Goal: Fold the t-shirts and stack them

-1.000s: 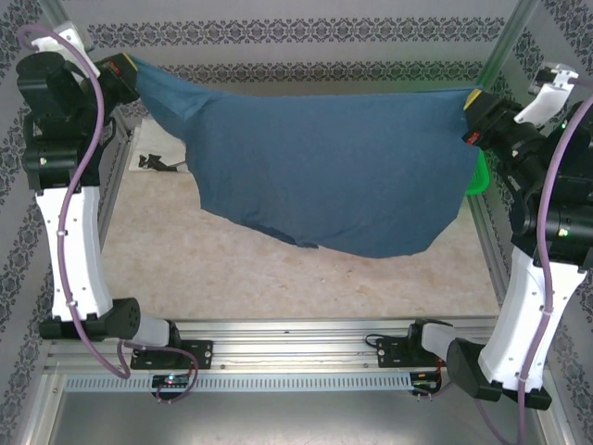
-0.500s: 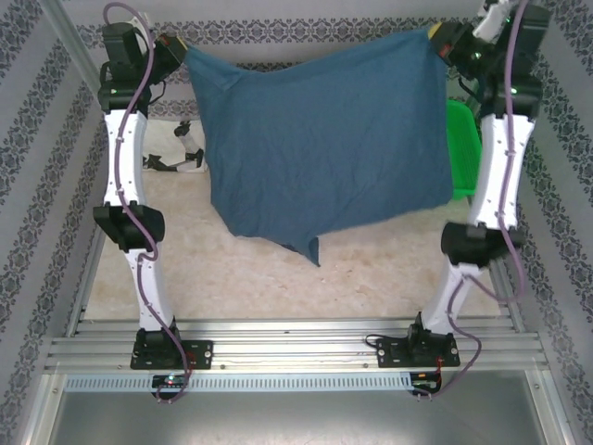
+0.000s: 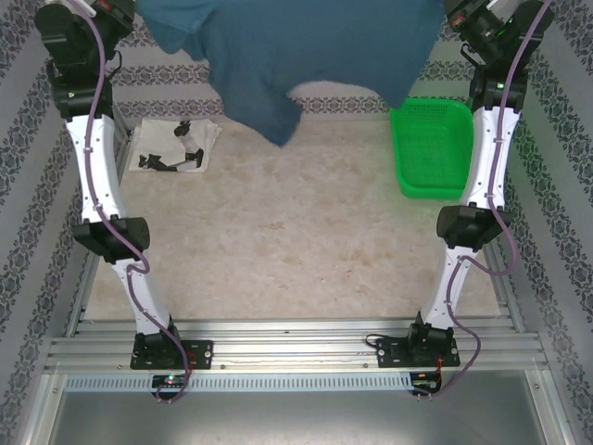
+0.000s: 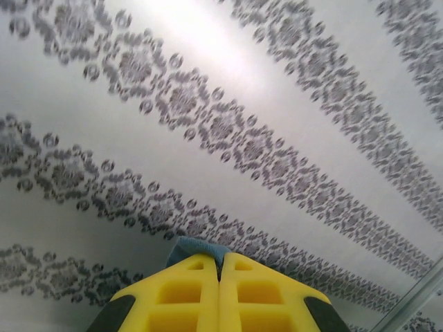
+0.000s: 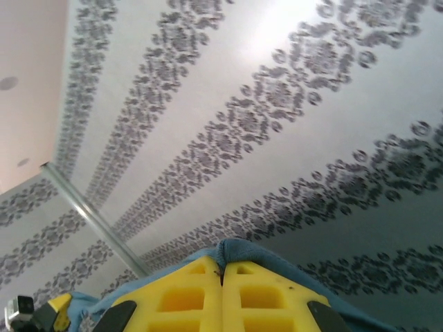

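High at the far edge of the top view, we find the dark blue-teal shirt [image 3: 306,46] hanging clear above the table [image 3: 278,260], its upper hem and held corners cut off by the frame (one loose point droops lowest, left of middle). Each wrist view gives us a sliver of that plain soft cloth pinched between yellow jaws pressed together, the left gripper [image 4: 220,266] clamped on one corner and the right gripper [image 5: 221,268] on another. We count two shirts, the second a folded white shirt [image 3: 176,148] with black marks at the table's far left, two grippers and one green basket [image 3: 431,148] at far right.
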`<state>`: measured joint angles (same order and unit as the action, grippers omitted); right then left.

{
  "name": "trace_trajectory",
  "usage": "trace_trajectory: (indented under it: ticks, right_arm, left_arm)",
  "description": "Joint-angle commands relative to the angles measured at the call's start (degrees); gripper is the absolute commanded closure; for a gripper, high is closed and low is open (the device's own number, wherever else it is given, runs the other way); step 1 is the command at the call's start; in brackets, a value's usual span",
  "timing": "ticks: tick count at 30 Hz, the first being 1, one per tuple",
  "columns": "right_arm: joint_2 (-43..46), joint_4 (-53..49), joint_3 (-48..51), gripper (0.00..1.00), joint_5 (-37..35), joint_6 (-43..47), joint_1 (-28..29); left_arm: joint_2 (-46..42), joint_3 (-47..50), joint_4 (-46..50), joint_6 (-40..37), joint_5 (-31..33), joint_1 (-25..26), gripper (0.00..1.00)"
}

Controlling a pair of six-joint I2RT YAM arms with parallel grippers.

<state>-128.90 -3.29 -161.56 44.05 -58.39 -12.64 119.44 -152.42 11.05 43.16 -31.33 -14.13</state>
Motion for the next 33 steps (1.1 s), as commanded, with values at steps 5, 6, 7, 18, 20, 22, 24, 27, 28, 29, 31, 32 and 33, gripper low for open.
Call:
trace_trajectory:
  ticks: [5, 6, 7, 18, 20, 22, 24, 27, 28, 29, 31, 32, 33]
  right_arm:
    - [2.38, 1.99, 12.26, 1.00, 10.78, 7.80, -0.51]
    - [5.05, 1.21, 19.28, 1.00, 11.51, 11.86, 0.20]
    - [8.02, 1.34, 26.86, 1.00, 11.34, 15.50, 0.84]
    - [34.14, -2.82, 93.86, 1.00, 1.73, 37.30, -1.32]
    - [36.70, -5.08, 97.33, 1.00, -1.03, 37.93, -1.46]
    - [38.48, -6.94, 99.81, 1.00, -1.55, 37.75, -1.70]
    - [41.37, -8.34, 104.20, 1.00, -3.12, 37.12, -2.49]
    - [45.33, -8.88, 111.32, 1.00, -5.28, 34.72, -5.26]
    - [46.29, -9.15, 113.04, 1.00, -5.44, 33.76, -6.54]
    - [47.18, -9.56, 114.47, 1.00, -5.64, 33.06, -7.74]
    - [49.38, -9.25, 118.38, 1.00, -6.21, 31.13, -9.72]
    - [50.30, -9.18, 119.98, 1.00, -6.00, 30.63, -10.18]
    - [51.45, -9.72, 121.22, 1.00, -6.54, 30.32, -10.48]
  left_arm:
    - [-18.56, 51.69, -32.38, 1.14, 4.54, -0.89, 1.00]
    - [-21.09, 59.45, -34.85, 1.29, 4.77, -1.19, 1.00]
    - [-23.00, 66.13, -37.37, 1.47, 5.08, -1.38, 1.00]
    - [-38.96, 112.96, -37.54, -0.89, 5.22, -8.50, 1.00]
    - [-43.46, 114.47, -29.18, -3.39, 7.13, -9.60, 1.00]
    - [-47.46, 116.66, -24.58, -3.31, 8.94, -10.08, 1.00]
    - [-50.05, 118.36, -21.10, -3.02, 9.81, -10.30, 1.00]
    - [-54.49, 119.44, -11.44, -4.28, 12.90, -11.20, 1.00]
    - [-56.30, 120.07, -8.84, -4.63, 14.51, -11.30, 1.00]
    - [-57.79, 120.69, -6.93, -4.83, 15.88, -11.35, 1.00]
    - [-60.83, 122.06, -2.93, -4.94, 18.31, -11.59, 1.00]
    - [-61.74, 122.59, -2.03, -4.88, 18.47, -11.60, 1.00]
    - [-63.06, 123.53, -0.68, -4.42, 18.58, -11.62, 1.00]
